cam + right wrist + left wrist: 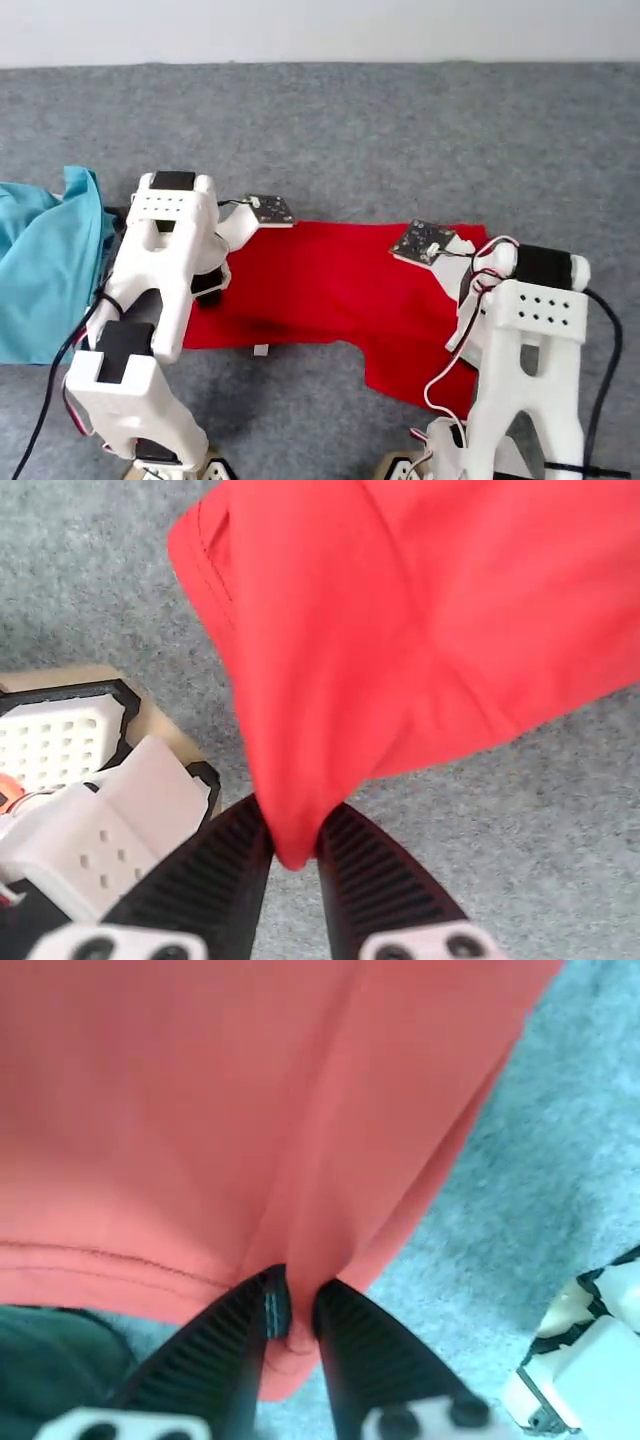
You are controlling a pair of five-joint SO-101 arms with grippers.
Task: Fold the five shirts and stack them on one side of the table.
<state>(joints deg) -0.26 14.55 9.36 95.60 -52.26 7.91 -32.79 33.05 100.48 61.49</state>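
Pinching the red shirt (pixel 320 290) from both sides, the two grippers are holding it across the middle of the grey table (pixel 400 130), between the arms.

The left gripper (pixel 290 1330) is pressing its black ribbed fingers (pixel 215 1355) together on a narrow fold at the shirt's edge, just beside a stitched hem (pixel 100 1257). The right gripper (pixel 295 855) is clamping a bunched corner that is hanging down between its own ribbed fingers (pixel 380 880). The cloth is showing as soft, matte and smooth, with shallow creases running toward each pinch. From the high view it is lying as a rough rectangle with a stepped near edge, and a small white tag (pixel 261 349) is poking out there. The table covering is looking fuzzy, like felt. A teal shirt (pixel 45 270) is lying crumpled beside the left arm.
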